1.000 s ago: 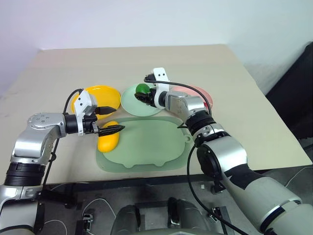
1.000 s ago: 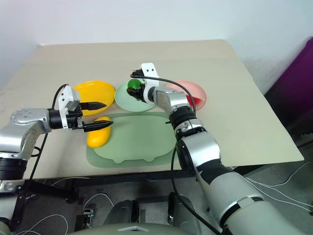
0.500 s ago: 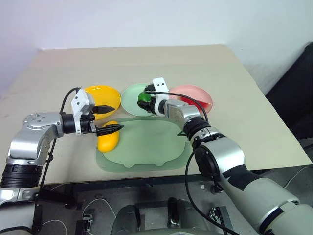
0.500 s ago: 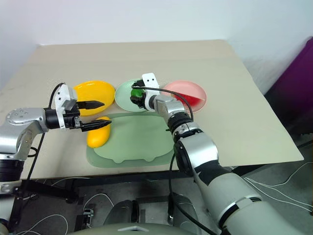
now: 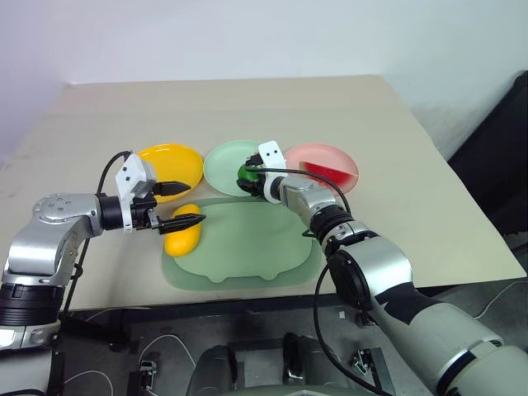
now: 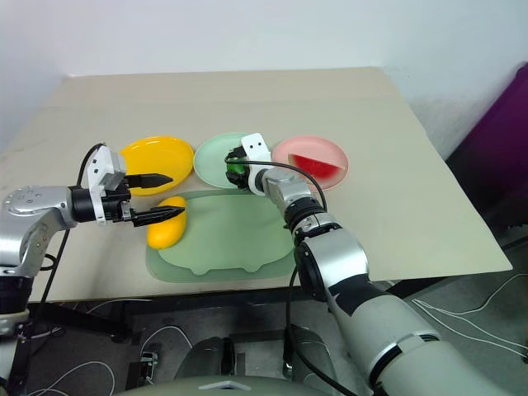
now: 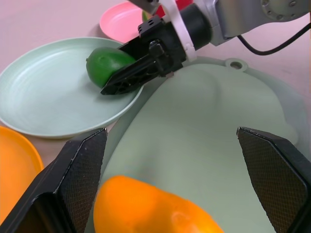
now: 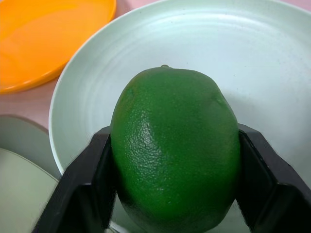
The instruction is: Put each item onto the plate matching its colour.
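Taking the pale-green mat (image 5: 239, 243) as the landmark, the yellow mango-like fruit (image 5: 182, 238) lay on the mat's left edge, at its near-left side. Just above that fruit hovered the left gripper (image 5: 180, 205), its two fingers spread wide apart and holding nothing. Beyond the mat's far edge stood three plates in a row: the yellow plate (image 5: 183, 156) at the far left, the mint green plate (image 5: 221, 164) in the middle, the pink plate (image 5: 337, 156) at the far right. The right gripper (image 5: 247, 176) reached over the mat's far edge onto the green plate, its fingers (image 8: 92, 194) on either side of the green fruit (image 8: 175, 150), touching it, with the fruit low on that plate. The watermelon wedge (image 5: 327, 171) lay on the pink plate.
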Robot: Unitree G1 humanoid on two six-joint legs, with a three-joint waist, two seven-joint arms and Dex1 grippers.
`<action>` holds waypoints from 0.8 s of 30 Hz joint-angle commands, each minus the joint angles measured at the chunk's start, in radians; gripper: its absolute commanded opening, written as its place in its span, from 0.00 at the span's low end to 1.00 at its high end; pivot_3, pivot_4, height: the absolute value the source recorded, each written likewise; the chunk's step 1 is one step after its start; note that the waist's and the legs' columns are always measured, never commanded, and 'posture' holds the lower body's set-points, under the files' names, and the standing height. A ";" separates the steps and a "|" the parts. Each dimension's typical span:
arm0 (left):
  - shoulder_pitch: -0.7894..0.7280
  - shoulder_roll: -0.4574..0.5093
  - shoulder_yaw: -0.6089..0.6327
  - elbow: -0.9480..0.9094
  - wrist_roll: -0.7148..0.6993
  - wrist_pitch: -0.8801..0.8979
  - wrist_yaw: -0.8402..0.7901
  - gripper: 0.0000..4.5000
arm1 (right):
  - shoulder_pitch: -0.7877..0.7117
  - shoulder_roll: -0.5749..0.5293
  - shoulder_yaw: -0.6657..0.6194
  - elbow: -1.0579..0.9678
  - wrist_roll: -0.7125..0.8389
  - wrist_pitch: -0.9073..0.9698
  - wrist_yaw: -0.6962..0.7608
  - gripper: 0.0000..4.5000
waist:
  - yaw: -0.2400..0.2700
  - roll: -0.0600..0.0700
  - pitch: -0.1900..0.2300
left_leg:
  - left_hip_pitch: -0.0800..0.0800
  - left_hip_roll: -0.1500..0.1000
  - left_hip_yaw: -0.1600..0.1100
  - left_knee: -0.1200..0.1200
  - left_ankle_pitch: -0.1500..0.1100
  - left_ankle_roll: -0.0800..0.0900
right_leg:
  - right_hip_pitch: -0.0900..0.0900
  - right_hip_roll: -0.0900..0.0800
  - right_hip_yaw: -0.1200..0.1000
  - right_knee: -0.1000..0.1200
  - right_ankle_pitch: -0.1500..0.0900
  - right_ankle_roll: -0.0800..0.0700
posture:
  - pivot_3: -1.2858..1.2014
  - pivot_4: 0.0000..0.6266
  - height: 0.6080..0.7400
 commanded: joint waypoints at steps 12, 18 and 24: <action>0.002 0.029 0.038 -0.033 -0.021 -0.001 0.004 1.00 | -0.050 -0.012 -0.057 -0.029 0.027 -0.040 -0.018 1.00 | 0.000 0.000 0.000 | 0.000 0.000 0.000 0.000 0.000 0.000 | 0.000 0.000 0.000 0.000 0.000 0.000 | 0.52 0.24 1.00; 0.027 0.053 0.066 -0.060 -0.035 0.012 0.005 1.00 | -0.079 -0.031 -0.102 -0.066 0.064 -0.027 -0.009 1.00 | -0.001 0.000 0.000 | 0.000 0.000 0.000 0.000 0.000 0.000 | 0.000 0.000 0.000 0.000 0.000 0.000 | 0.52 0.24 1.00; 0.094 0.090 0.130 -0.116 -0.068 0.051 0.013 1.00 | -0.067 -0.054 -0.109 -0.147 0.092 0.027 0.025 1.00 | -0.002 0.000 0.000 | 0.000 0.000 0.000 0.000 0.000 0.000 | 0.000 0.000 0.000 0.000 0.000 0.000 | 0.52 0.24 1.00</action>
